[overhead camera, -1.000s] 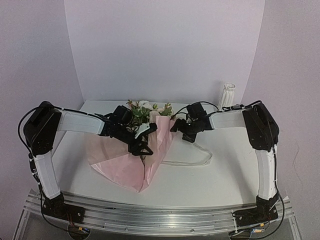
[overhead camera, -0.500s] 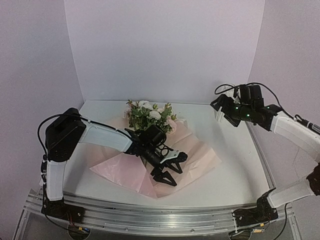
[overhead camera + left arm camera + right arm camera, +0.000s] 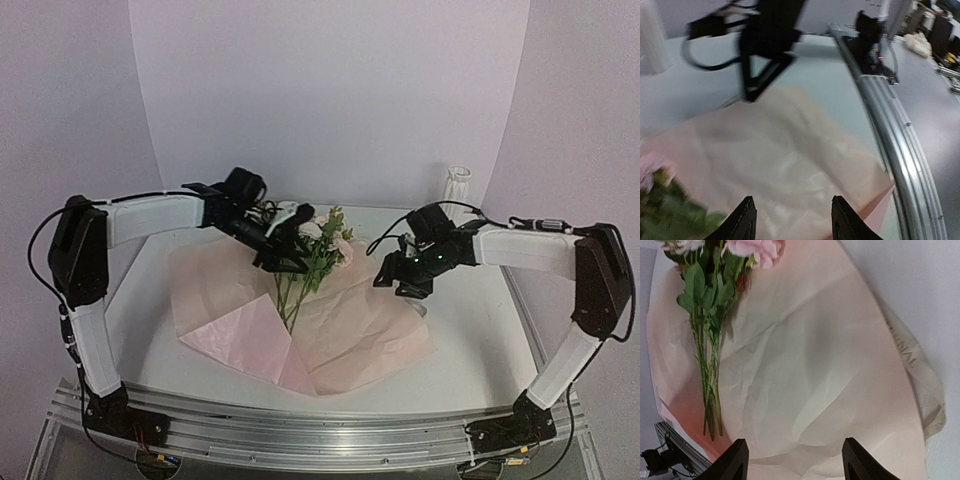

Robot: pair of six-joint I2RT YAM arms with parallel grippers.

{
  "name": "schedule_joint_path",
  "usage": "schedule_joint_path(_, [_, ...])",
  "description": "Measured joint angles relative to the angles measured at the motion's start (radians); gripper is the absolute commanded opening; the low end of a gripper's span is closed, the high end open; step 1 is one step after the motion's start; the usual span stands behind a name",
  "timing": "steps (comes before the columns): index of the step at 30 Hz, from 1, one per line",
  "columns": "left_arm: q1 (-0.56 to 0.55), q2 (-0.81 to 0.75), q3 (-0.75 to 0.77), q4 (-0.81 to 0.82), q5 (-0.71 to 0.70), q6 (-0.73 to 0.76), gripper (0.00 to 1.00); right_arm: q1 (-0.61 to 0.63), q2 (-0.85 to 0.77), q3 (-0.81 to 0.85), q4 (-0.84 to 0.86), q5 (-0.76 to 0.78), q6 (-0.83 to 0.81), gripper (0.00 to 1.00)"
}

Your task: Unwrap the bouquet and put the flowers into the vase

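The bouquet's pale pink wrapping paper (image 3: 345, 335) lies spread open on the table. The flowers (image 3: 322, 248) rest on it, blooms toward the back and thin green stems (image 3: 290, 305) pointing forward. My left gripper (image 3: 283, 262) hovers at the left side of the blooms, open, with only paper (image 3: 790, 150) under its empty jaws (image 3: 792, 216). My right gripper (image 3: 398, 287) hangs open over the paper's right part, right of the flowers (image 3: 715, 285); nothing sits between its fingertips (image 3: 796, 460). The white ribbed vase (image 3: 457, 190) stands upright at the back right.
A cream ribbon strip (image 3: 912, 365) lies along the paper's right edge. The white backdrop wall closes the table's back and sides. A metal rail (image 3: 320, 430) runs along the near edge, also seen from the left wrist (image 3: 900, 145).
The left gripper has swung from the front of the paper back to the blooms. The right arm has come down from the back right to just over the paper. Stems now lie exposed.
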Motion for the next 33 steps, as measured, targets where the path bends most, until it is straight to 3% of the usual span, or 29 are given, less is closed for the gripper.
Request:
schedule_joint_path(3, [0.147, -0.107, -0.166, 0.105, -0.160, 0.011, 0.44, 0.044, 0.105, 0.015, 0.013, -0.007, 0.021, 0.55])
schedule_joint_path(7, [0.192, -0.139, -0.379, 0.166, -0.291, 0.020, 0.39, 0.043, 0.226, 0.021, 0.008, 0.006, 0.030, 0.53])
schedule_joint_path(12, [0.199, -0.084, -0.415, 0.175, -0.341, 0.034, 0.38, 0.034, 0.290, 0.065, 0.011, 0.063, 0.042, 0.53])
schedule_joint_path(16, [0.209, -0.134, -0.477, 0.136, -0.284, 0.148, 0.40, 0.018, 0.334, 0.116, 0.002, 0.115, 0.046, 0.53])
schedule_joint_path(20, [0.169, -0.263, -0.609, 0.043, -0.231, 0.289, 0.41, -0.014, 0.398, 0.205, 0.002, 0.143, 0.029, 0.54])
schedule_joint_path(26, [-0.007, -0.407, -0.806, 0.040, -0.216, 0.357, 0.43, -0.087, 0.502, 0.356, -0.006, 0.162, -0.032, 0.57])
schedule_joint_path(33, [-0.028, -0.434, -0.845, -0.033, -0.205, 0.413, 0.55, -0.135, 0.576, 0.502, -0.099, 0.160, -0.158, 0.69])
